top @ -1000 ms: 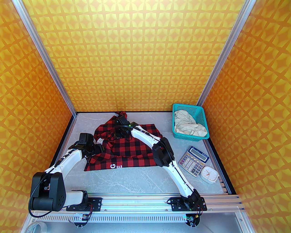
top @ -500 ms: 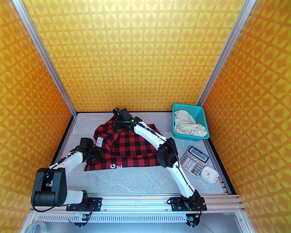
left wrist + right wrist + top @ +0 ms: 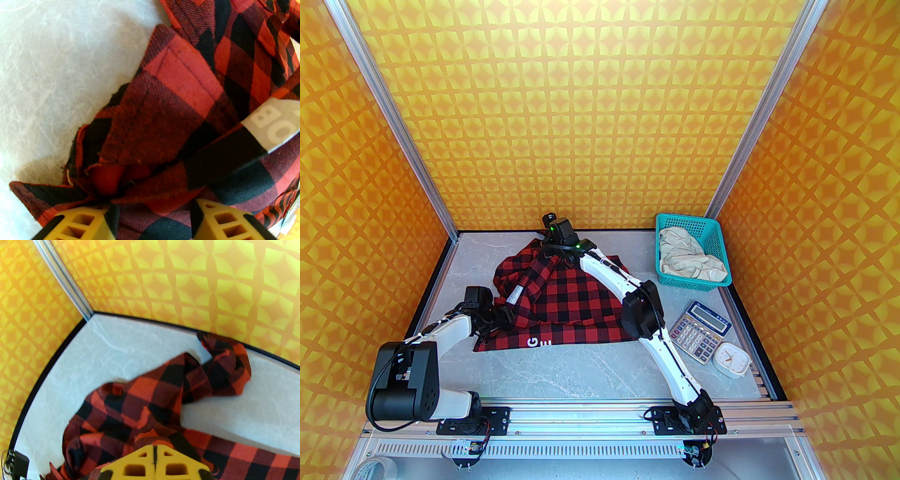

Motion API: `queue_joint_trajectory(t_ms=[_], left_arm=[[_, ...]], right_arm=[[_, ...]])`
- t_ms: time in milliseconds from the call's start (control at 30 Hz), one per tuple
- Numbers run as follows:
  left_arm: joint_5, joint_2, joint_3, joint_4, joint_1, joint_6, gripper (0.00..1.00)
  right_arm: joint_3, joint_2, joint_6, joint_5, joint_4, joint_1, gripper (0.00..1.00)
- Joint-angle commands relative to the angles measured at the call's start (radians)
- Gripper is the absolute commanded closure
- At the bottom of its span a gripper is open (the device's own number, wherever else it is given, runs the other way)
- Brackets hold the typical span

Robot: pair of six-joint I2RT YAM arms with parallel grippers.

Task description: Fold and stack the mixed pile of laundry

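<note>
The red-and-black check shirt (image 3: 581, 300) lies spread over the middle of the table, white lettering (image 3: 539, 343) on its near hem. My left gripper (image 3: 504, 318) sits at the shirt's left edge; in the left wrist view its yellow fingers (image 3: 82, 225) have a bunch of the shirt (image 3: 178, 98) gathered between them. My right gripper (image 3: 547, 253) is raised at the shirt's far end, near the back wall. It (image 3: 154, 448) is shut, pinching the shirt (image 3: 152, 392), and a taut ridge of cloth runs between the grippers. The cream garment (image 3: 689, 262) lies crumpled in the basket.
The teal basket (image 3: 684, 218) stands at the back right corner. A grey calculator (image 3: 698, 330) and a small white clock (image 3: 732, 358) lie right of the shirt, close to my right arm. A bare strip of table (image 3: 590, 370) lies between the shirt and the arm bases.
My right gripper has moved up and toward the back wall, drawing the shirt's far fold into a taut ridge. My left gripper has stayed at the left edge.
</note>
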Motion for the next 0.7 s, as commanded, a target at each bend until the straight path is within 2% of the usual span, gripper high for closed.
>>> queue_joint_trajectory(t_ms=[0, 200, 300, 400, 533, 667], left_arm=[[-0.004, 0.031, -0.021, -0.020, 0.013, -0.024, 0.44], [-0.003, 0.044, -0.020, -0.021, 0.017, -0.025, 0.43], [-0.004, 0.038, -0.016, -0.027, 0.020, -0.022, 0.43], [-0.004, 0.025, -0.004, -0.036, 0.020, -0.012, 0.41], [-0.001, 0.007, 0.021, -0.054, 0.022, 0.008, 0.39], [-0.001, -0.025, 0.077, -0.108, 0.022, 0.039, 0.38]], right_arm=[[0.043, 0.022, 0.026, 0.004, 0.164, -0.011, 0.94], [0.074, 0.017, 0.017, 0.017, 0.153, -0.027, 0.69], [0.048, -0.034, 0.018, 0.009, 0.124, -0.046, 0.59], [-0.011, -0.125, 0.004, -0.013, 0.056, -0.065, 0.44], [-0.231, -0.330, -0.019, 0.002, -0.025, -0.071, 0.37], [-0.601, -0.593, 0.028, 0.043, -0.061, -0.085, 0.35]])
